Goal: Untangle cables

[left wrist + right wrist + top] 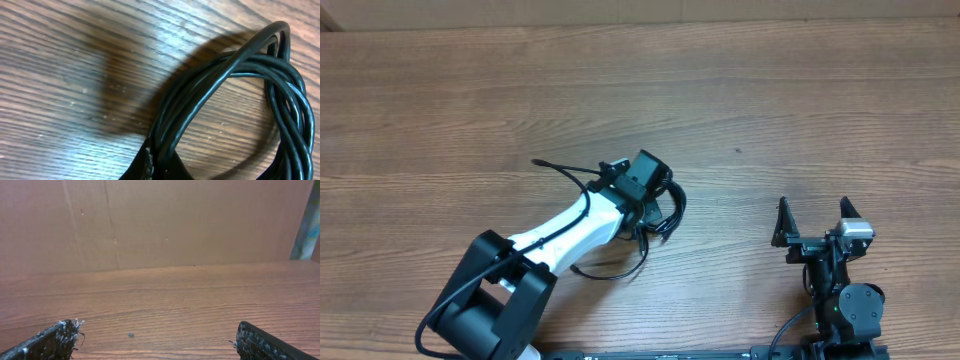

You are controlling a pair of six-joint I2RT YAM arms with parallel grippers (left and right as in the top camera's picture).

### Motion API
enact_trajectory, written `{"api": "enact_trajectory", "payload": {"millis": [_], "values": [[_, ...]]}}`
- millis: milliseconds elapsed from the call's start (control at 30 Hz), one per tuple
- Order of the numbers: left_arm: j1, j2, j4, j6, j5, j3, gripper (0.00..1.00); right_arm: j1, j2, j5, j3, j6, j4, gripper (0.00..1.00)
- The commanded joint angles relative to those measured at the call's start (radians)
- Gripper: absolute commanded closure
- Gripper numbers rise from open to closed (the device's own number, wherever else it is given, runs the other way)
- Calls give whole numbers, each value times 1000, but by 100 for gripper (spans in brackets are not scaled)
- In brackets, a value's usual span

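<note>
Left gripper [154, 167] fingers pressed together at bottom of wrist view, pinched on strands of the cables [240, 75]. Coil of black loops fans up and right from the fingers, resting on the wooden table [60, 75]. Overhead: bundle sits under the left gripper near table centre, with one thin strand curving out toward the near edge beside the white arm link [570, 225]. Right gripper [814, 218] fingers spread wide, high over the wood, well apart from the cables; cardboard wall [200, 220] beyond table edge
</note>
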Motion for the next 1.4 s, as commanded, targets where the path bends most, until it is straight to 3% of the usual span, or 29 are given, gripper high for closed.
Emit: {"api": "enact_trajectory", "payload": {"millis": [0, 233, 500, 533, 567, 600, 633, 867, 900, 1033, 1300, 1367], "values": [[40, -35, -38, 29, 41, -3, 96, -3, -5, 3, -11, -3, 5, 0], [45, -67, -38, 162, 108, -3, 96, -3, -5, 86, -10, -28, 13, 0], [45, -72, -45, 178, 118, -3, 95, -3, -5, 138, -10, -37, 16, 0], [45, -70, -44, 178, 116, -3, 75, -3, -5, 138, -10, -37, 16, 0], [45, -68, -44, 178, 116, -3, 39, -3, -5, 138, -10, -37, 16, 0], [45, -66, -44, 178, 115, -3, 12, -3, -5, 138, -10, -37, 16, 0], [45, -64, -44, 178, 114, -4, 0, -3, -5, 138, -10, -37, 16, 0], [45, -62, -6, 178, 79, -4, 1, -3, -5, 111, -10, -24, 15, 0], [45, -61, 2, 178, 65, -4, 8, -3, -5, 83, -10, -8, 11, 0], [39, -57, 45, 177, 62, -18, 36, -3, -5, -121, -10, 164, -10, 0], [14, 2, 106, 166, 62, -47, 31, -3, -4, -369, -10, 601, 10, 0], [14, 5, 111, 166, 62, -47, 41, -3, -2, -473, -10, 676, 16, 0]]}}
